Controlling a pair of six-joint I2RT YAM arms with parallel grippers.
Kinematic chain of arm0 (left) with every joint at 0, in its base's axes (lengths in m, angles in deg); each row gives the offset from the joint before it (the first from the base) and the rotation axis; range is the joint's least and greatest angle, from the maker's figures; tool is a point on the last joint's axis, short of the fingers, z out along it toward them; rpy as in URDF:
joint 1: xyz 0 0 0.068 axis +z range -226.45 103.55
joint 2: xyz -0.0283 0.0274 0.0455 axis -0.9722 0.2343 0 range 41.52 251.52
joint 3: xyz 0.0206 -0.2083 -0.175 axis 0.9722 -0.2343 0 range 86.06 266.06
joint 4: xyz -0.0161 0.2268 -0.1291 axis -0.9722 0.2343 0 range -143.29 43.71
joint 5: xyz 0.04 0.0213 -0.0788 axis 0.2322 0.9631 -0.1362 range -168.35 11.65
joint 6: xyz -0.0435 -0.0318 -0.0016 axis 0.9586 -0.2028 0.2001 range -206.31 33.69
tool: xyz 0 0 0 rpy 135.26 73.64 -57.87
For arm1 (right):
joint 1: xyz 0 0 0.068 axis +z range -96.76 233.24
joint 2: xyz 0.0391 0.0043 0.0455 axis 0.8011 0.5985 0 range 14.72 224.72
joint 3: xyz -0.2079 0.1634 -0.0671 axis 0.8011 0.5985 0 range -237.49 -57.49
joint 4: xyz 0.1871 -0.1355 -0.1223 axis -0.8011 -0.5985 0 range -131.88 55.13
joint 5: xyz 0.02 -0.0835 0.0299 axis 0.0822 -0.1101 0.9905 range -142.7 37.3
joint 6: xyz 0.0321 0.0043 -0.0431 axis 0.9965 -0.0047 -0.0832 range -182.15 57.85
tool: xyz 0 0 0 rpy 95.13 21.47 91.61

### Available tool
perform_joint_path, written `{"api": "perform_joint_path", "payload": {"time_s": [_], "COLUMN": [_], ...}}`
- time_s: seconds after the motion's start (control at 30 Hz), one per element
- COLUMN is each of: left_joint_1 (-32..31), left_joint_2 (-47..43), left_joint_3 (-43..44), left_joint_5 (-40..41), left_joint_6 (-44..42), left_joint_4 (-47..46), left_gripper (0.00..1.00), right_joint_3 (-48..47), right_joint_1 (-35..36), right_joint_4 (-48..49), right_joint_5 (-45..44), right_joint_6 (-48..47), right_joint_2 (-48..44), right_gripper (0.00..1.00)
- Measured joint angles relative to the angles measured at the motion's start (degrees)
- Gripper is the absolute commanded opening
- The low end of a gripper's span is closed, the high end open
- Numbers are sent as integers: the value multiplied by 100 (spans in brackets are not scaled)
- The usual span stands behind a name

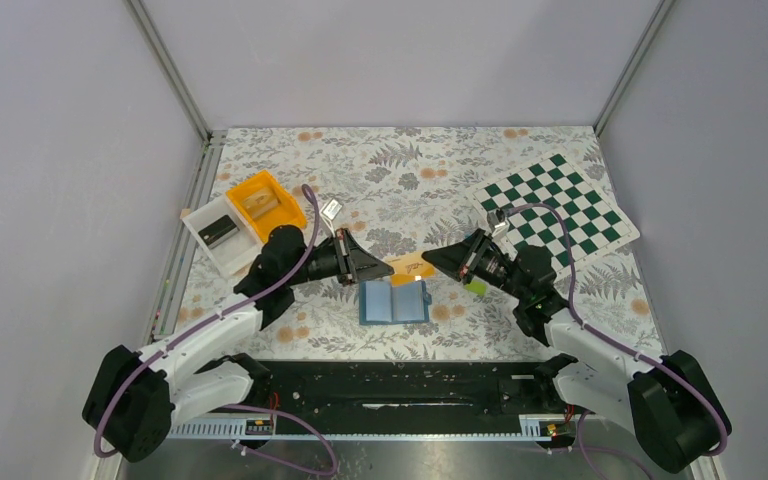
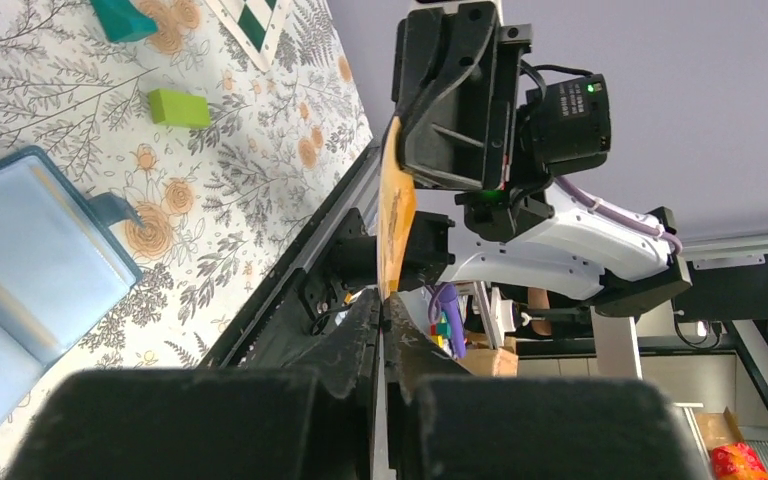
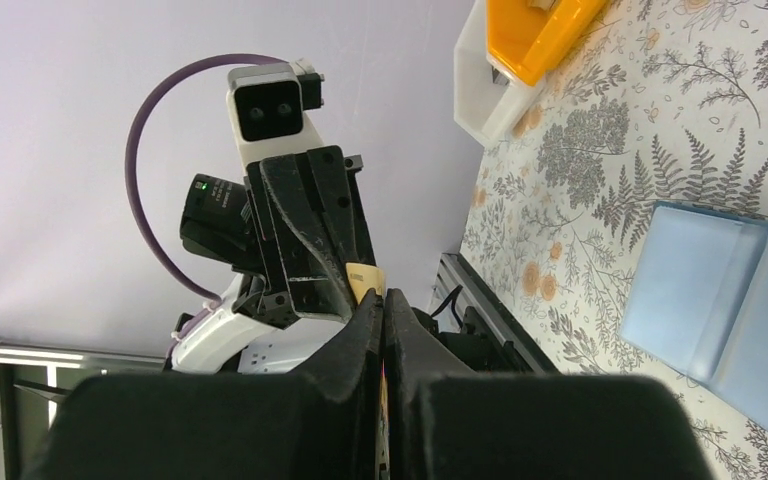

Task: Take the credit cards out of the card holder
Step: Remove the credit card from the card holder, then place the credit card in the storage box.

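Observation:
An orange-tan credit card (image 1: 412,266) hangs in the air just behind the open blue card holder (image 1: 393,300), held edge-on from both ends. My left gripper (image 1: 387,268) is shut on its left end, seen pinched at the tips in the left wrist view (image 2: 381,300). My right gripper (image 1: 430,262) is shut on the right end (image 3: 381,298). The same card (image 2: 396,215) bridges the two grippers. A lime-green block (image 2: 178,107) and a teal block (image 2: 120,15) lie on the table to the holder's right.
An orange bin (image 1: 265,205) and a white bin (image 1: 215,235) stand at the back left. A green-and-white chequered mat (image 1: 560,205) lies at the back right. The black base rail (image 1: 400,395) runs along the table's near edge.

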Motion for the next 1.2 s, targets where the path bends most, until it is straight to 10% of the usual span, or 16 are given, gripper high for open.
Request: {"api": "perform_joint_path", "payload": {"time_s": [0.13, 0.5, 0.93, 1.2], "left_joint_1": [7, 1512, 4854, 5515], "left_joint_2": [136, 247, 2024, 3574], "left_joint_3": [-44, 511, 3495, 4994], "left_joint_5": [33, -68, -39, 166], "left_joint_6": [90, -428, -2225, -3032], "left_joint_4": [-70, 1078, 3788, 4953], "left_gripper": [0, 0, 0, 0], "right_joint_3": [33, -20, -400, -354], "right_joint_1": [0, 0, -2, -2], "right_joint_4": [15, -1088, -3482, -3829], "right_joint_5": [-63, -151, -260, -356], "right_joint_6": [0, -503, -1886, -2354], "right_joint_2": [0, -601, -2177, -2002], "right_gripper": [9, 97, 100, 99]}}
